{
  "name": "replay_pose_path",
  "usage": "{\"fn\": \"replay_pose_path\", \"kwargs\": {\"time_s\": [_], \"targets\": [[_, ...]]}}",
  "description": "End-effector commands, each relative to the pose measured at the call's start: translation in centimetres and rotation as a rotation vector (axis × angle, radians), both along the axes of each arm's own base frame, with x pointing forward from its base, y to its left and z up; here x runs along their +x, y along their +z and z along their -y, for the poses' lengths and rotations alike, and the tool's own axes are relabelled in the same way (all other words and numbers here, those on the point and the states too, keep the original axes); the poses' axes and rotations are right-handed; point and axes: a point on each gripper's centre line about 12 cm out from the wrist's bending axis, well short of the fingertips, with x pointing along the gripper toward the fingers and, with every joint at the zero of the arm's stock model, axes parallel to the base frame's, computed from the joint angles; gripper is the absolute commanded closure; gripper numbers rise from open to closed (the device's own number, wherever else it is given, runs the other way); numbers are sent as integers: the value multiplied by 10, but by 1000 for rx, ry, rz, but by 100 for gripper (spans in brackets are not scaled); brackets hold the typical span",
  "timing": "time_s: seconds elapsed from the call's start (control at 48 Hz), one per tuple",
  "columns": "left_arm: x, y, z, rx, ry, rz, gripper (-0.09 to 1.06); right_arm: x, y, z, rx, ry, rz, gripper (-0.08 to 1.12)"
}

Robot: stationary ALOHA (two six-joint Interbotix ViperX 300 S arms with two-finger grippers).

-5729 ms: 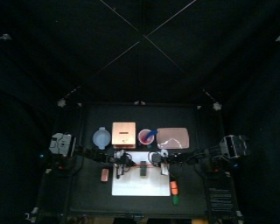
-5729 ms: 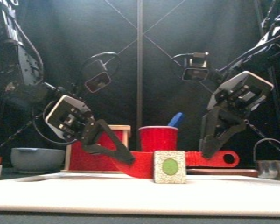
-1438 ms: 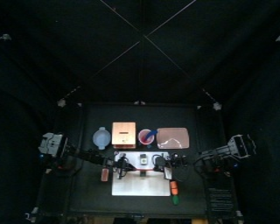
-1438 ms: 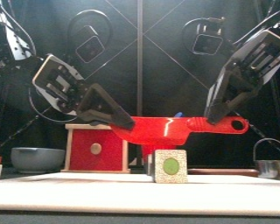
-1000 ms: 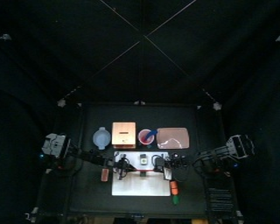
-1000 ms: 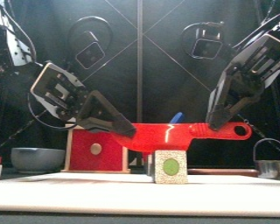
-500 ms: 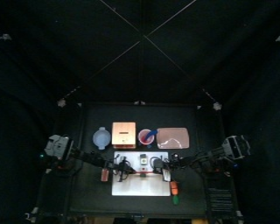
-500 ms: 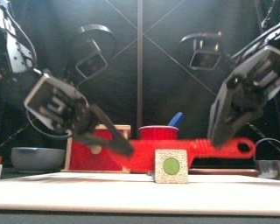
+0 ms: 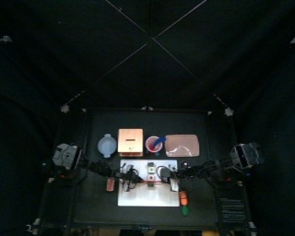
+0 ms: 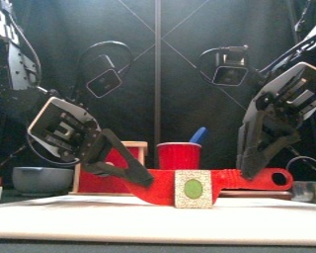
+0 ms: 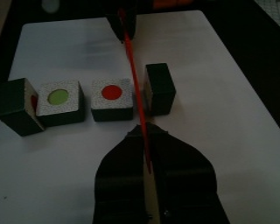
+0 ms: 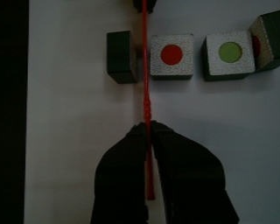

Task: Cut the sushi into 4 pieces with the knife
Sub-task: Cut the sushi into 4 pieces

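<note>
left tool (image 11: 140, 133): clamped on the red knife (image 10: 247, 178)
right tool (image 12: 146, 129): clamps its other end
sushi (image 11: 111, 98): between tools, blade between two blocks

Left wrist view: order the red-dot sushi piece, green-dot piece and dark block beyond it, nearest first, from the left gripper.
1. Red-dot piece, beside the knife blade.
2. Green-dot piece, mid-row.
3. Dark end block, row's far end.
</note>
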Motion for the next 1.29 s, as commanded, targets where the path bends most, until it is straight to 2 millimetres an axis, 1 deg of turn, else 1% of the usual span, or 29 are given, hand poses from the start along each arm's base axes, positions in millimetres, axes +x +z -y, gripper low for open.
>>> {"fn": "replay_pose_path", "kwargs": {"time_s": [0.021,0.083,0.167,0.312,0.479,0.625,0.688,0.771,0.896,1.042,1.125,1.292], "targets": [[3,-1,0,11,-2,-2,66,4,-1,2,-2,-7,2,97],[3,-1,-3,11,7,-3,66,5,0,2,-6,-2,4,97],[4,1,-7,13,15,-4,66,5,3,8,-11,-12,9,97],[6,9,-20,14,46,0,66,5,8,14,-19,-22,22,97],[6,23,-19,19,30,20,65,5,16,12,-13,-20,40,97],[6,40,-10,23,-10,50,61,6,24,8,-10,-11,59,97],[6,47,-3,34,-45,59,57,6,28,6,-12,-1,68,97],[4,51,-1,46,-67,56,49,7,31,6,-13,-1,73,97],[3,56,-2,46,-65,59,31,5,34,6,-16,1,70,97],[2,66,-2,43,-64,83,16,-1,39,5,-16,3,61,97],[0,71,-3,43,-63,97,13,-6,45,5,-19,5,62,97],[-9,86,-5,38,-59,131,12,-23,56,4,-19,8,45,97]]}}
